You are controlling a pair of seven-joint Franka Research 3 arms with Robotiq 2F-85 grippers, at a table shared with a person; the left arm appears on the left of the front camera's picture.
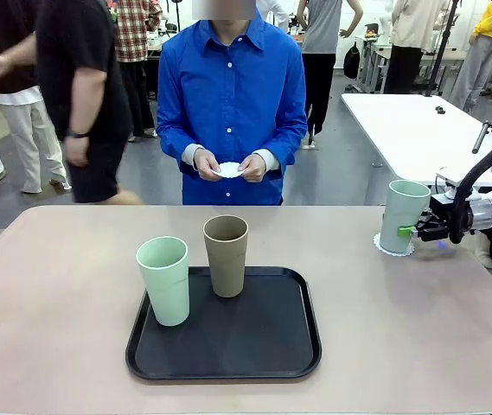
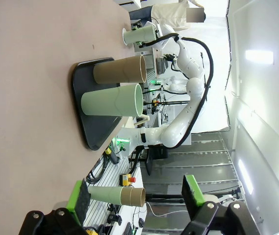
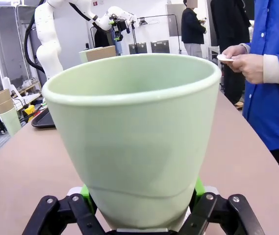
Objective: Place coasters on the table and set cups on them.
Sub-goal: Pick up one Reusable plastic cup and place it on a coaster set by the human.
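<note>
Right gripper (image 1: 411, 231) is clamped on the lower part of a mint cup (image 1: 404, 207), one finger each side near the base. The cup is upright, mouth up, wide end on top, long axis near vertical. It sits near the right edge of the table (image 1: 55, 285), with its base on a white coaster (image 1: 392, 247) whose lacy edge shows round the foot. Can't tell if it's fully resting or just touching. Left gripper (image 2: 135, 196): fingers wide apart, nothing between them. The other two cups stand upright, mouths up, on the black tray (image 1: 310, 350) mid-table. The second mint cup (image 1: 164, 281) is front-left and the brown cup (image 1: 226, 255) is just behind it to the right, close but apart. The person in the blue shirt at the far side holds another coaster (image 1: 228, 169) between both hands (image 1: 204, 164), roughly flat.
</note>
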